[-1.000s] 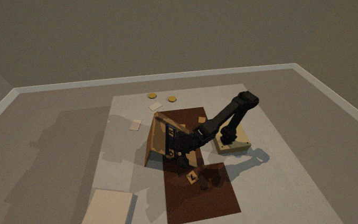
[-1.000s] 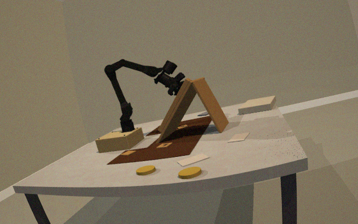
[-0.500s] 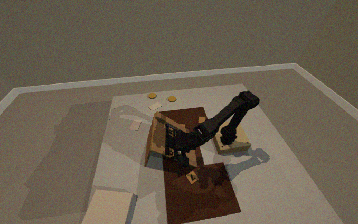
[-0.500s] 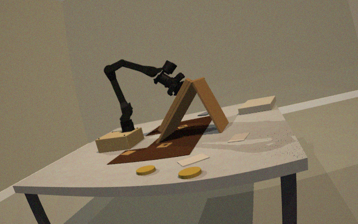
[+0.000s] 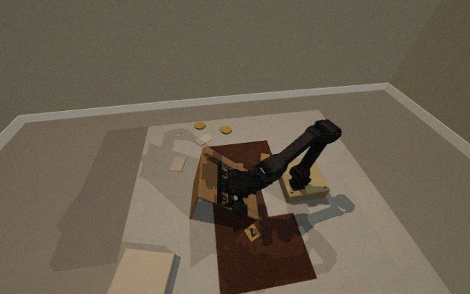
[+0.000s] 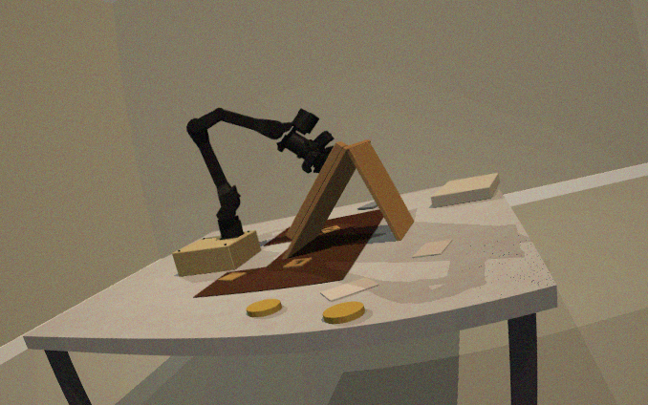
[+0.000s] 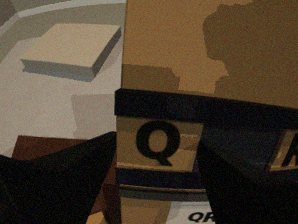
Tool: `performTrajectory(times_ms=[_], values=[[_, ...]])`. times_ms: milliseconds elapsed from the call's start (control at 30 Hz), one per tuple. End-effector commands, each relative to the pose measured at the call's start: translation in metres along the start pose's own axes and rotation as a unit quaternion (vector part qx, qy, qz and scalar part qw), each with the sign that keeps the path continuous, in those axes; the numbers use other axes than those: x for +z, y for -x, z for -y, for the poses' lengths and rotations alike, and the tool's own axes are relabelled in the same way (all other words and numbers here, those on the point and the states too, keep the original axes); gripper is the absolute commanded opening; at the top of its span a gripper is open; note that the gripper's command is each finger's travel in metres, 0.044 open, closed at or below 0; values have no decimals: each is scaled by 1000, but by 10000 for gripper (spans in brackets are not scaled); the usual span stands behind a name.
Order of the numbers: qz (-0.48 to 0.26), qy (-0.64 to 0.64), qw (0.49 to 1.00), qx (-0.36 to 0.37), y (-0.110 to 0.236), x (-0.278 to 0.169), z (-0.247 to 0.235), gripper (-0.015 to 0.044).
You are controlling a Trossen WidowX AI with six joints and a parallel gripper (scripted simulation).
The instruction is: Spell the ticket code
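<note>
So the black arm's hand (image 7: 158, 163) was clamped on the tan square letter tile marked Q (image 7: 157, 143), one dark finger (image 7: 60, 196) on each side of it. That Q tile sat right in the dark rail (image 7: 200, 106) running across the tan wooden A-frame board (image 5: 204, 175), with another tile edge just peeking in further along the rail; I couldn't read its letter. Just below the rail on the board was the white ticket (image 7: 193, 217), its print starting with a Q, the rest cut off by the hand.

Taking the board as the landmark: it stood tent-like on a dark brown rectangular mat (image 5: 263, 255) on the pale grey surface (image 6: 165, 311). A loose tan tile with a dark mark (image 5: 252, 231) lay on the mat near the board's foot. The arm's tan block base (image 6: 216, 253) sat beside the board. Two flat yellow discs (image 6: 264, 307) (image 6: 343, 311) lay well apart from the board near the surface's edge, and a pale cream slab (image 6: 464, 189) sat beyond the board at a far corner.
</note>
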State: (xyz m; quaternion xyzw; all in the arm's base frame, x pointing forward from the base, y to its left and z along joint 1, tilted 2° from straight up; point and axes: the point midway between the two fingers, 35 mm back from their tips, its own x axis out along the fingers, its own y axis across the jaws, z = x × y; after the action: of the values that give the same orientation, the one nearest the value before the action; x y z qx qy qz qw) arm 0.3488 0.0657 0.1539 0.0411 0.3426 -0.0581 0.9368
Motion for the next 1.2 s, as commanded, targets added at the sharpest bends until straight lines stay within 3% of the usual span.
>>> performTrajectory(times_ms=[0, 1167], values=[[-2, 2, 1000, 2, 0, -2, 2, 0], [-2, 3, 1000, 2, -1, -4, 25, 0]])
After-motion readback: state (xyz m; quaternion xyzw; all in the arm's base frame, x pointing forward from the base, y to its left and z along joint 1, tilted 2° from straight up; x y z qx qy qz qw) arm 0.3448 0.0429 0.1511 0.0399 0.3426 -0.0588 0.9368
